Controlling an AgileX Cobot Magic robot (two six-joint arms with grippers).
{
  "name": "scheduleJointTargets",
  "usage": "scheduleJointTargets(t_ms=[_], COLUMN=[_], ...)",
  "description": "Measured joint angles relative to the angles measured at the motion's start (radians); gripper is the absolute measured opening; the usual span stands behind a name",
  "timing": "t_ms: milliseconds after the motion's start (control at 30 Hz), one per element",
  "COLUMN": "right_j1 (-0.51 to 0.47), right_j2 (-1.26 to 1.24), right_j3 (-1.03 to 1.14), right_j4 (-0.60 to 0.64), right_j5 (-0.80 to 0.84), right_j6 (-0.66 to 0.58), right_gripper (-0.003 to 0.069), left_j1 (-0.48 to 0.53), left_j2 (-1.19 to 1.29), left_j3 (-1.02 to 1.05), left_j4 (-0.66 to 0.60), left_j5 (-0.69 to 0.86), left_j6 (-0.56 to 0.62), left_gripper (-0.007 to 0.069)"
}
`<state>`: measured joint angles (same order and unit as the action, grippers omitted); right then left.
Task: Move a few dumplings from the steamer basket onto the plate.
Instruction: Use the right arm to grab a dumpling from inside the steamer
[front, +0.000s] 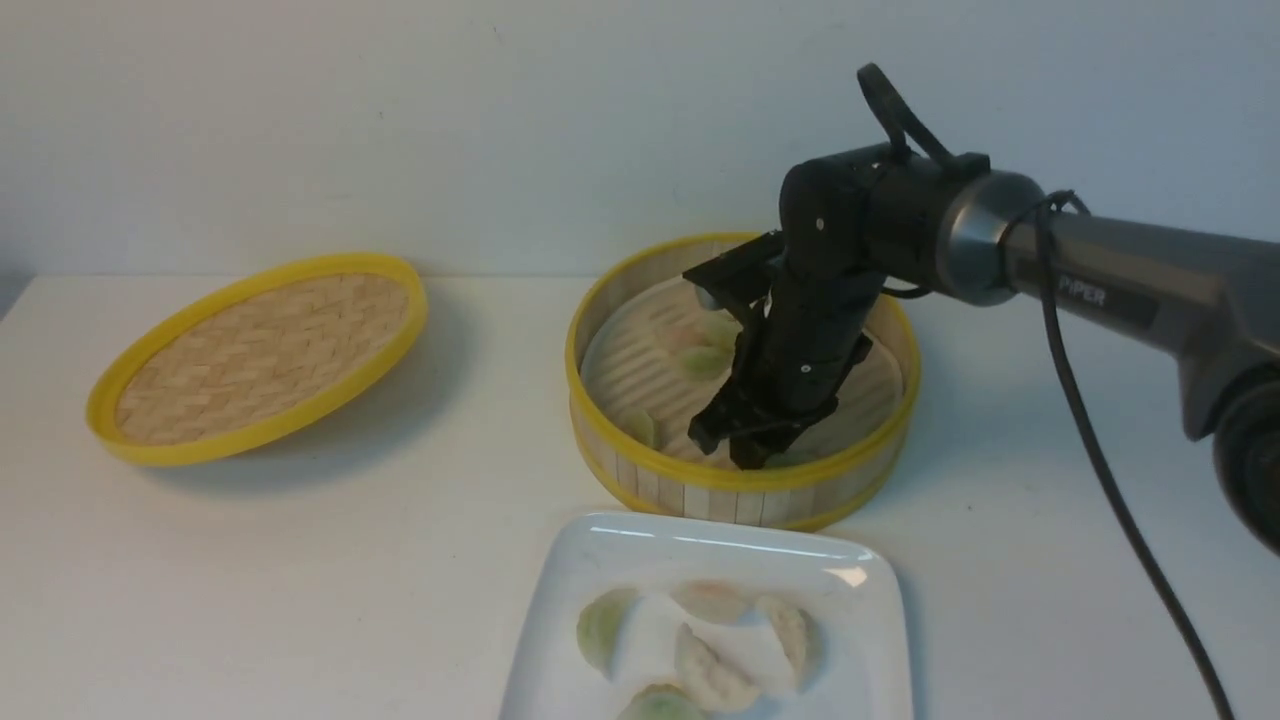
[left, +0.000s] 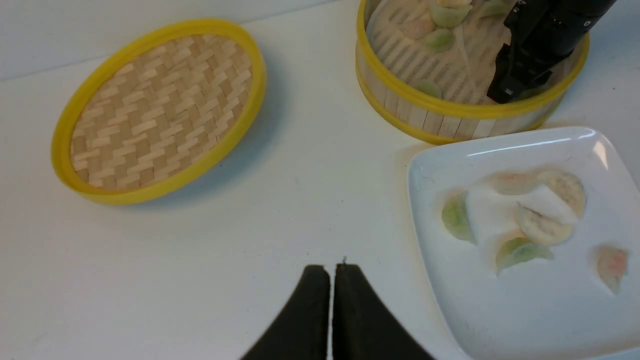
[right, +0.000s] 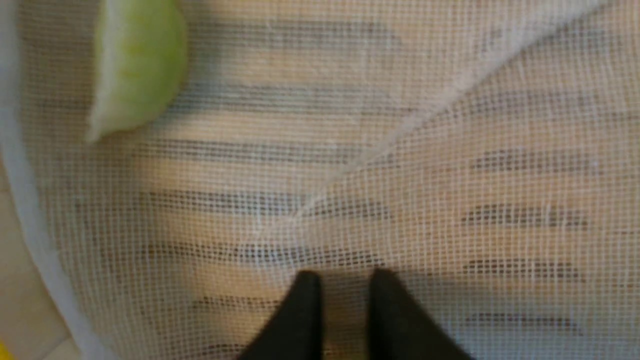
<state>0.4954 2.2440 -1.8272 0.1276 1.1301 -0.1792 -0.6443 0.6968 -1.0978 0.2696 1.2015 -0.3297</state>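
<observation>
The steamer basket (front: 700, 480) (left: 450, 107) stands mid-table with several dumplings (front: 703, 360) (left: 439, 39) on its white mesh liner (right: 450, 150). My right gripper (front: 745, 455) (right: 342, 280) reaches down inside it at the near wall. Its jaws stand a narrow gap apart, with the mesh liner showing between them. A green dumpling (right: 137, 65) lies apart from the fingers. The white square plate (front: 620, 560) (left: 500, 310) in front of the basket holds several dumplings (front: 710, 675) (left: 542, 227). My left gripper (left: 331, 270) is shut and empty above bare table, left of the plate.
The shallow woven lid (front: 260, 350) (left: 160, 107) with its yellow rim lies tilted at the left of the white table. The right arm's black cable (front: 1100, 450) hangs over the table on the right. A wall stands close behind the basket.
</observation>
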Motion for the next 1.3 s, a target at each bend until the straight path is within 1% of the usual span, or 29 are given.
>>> scheduleJointTargets(t_ms=[33, 67, 167, 333, 500, 600, 633, 733, 767, 867, 1000, 1033, 1100, 1300], right_j1=[-0.001, -0.002, -0.008, -0.009, -0.009, -0.01, -0.012, -0.022, -0.026, -0.029, -0.029, -0.029, -0.029, -0.029], right_j2=[0.001, 0.001, -0.003, -0.041, -0.056, -0.049, -0.049, -0.049, -0.049, -0.048, -0.045, -0.045, -0.023, 0.007], right_j3=[-0.01, -0.023, -0.074, -0.166, -0.177, -0.147, -0.13, -0.083, -0.071, -0.059, -0.059, -0.059, -0.059, -0.037], right_j4=[0.0, 0.0, -0.001, -0.005, -0.005, 0.001, 0.003, 0.004, 0.003, 0.001, 0.003, 0.003, 0.004, 0.008], right_j5=[0.006, 0.022, 0.076, 0.096, 0.1, 0.1, 0.101, 0.104, 0.104, 0.105, 0.105, 0.105, 0.104, 0.101], right_j6=[0.0, 0.0, 0.0, 0.0, 0.007, 0.014, 0.023, 0.041, 0.046, 0.049, 0.049, 0.049, 0.051, 0.102], right_gripper=[0.0041, 0.0018, -0.0008, -0.0013, 0.0003, 0.0064, 0.0096, 0.0219, 0.0276, 0.0416, 0.0528, 0.0532, 0.0567, 0.0575], left_j1=[0.0, 0.0, 0.0, 0.0, 0.0, 0.0, 0.0, 0.0, 0.0, 0.0, 0.0, 0.0, 0.0, 0.0], left_j2=[0.0, 0.0, 0.0, 0.0, 0.0, 0.0, 0.0, 0.0, 0.0, 0.0, 0.0, 0.0, 0.0, 0.0], left_j3=[0.0, 0.0, 0.0, 0.0, 0.0, 0.0, 0.0, 0.0, 0.0, 0.0, 0.0, 0.0, 0.0, 0.0], left_j4=[0.0, 0.0, 0.0, 0.0, 0.0, 0.0, 0.0, -0.001, -0.001, -0.001, -0.001, -0.001, -0.001, -0.001], left_j5=[0.0, 0.0, 0.0, 0.0, 0.0, 0.004, 0.009, 0.029, 0.031, 0.031, 0.031, 0.031, 0.031, 0.031], left_j6=[0.0, 0.0, 0.0, 0.0, -0.001, -0.001, -0.001, -0.001, -0.001, -0.001, -0.001, -0.001, -0.001, -0.001], left_gripper=[-0.0006, -0.0006, -0.0006, -0.0006, -0.0006, -0.0006, -0.0006, -0.0006, -0.0006, -0.0006, -0.0006, -0.0006, -0.0006, -0.0006])
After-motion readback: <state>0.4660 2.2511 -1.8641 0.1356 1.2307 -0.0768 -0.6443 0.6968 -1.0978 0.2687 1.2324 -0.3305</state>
